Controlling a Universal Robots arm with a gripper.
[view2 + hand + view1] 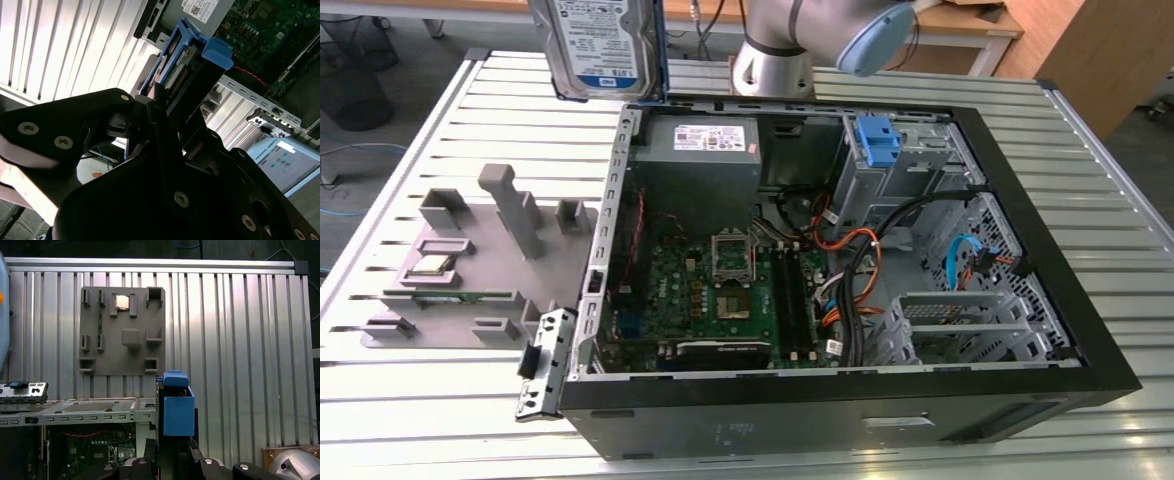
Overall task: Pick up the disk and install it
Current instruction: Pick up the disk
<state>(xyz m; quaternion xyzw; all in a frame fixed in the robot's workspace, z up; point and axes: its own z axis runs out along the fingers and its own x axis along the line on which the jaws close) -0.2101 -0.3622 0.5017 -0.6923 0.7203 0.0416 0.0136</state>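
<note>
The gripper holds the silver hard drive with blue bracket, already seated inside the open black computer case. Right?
Not seated. The gripper does hold the silver hard drive with blue plastic bracket, but the exterior view shows it raised in the air outside the open black computer case.

disk [600,45]: silver from here, blue-and-white label, blue bracket
bench [440,130]: I see pale silver, ribbed stripes
parts holder [467,270]: plain grey
motherboard [720,300]: green
computer case [854,420]: black
data cable [958,255]: blue
</note>
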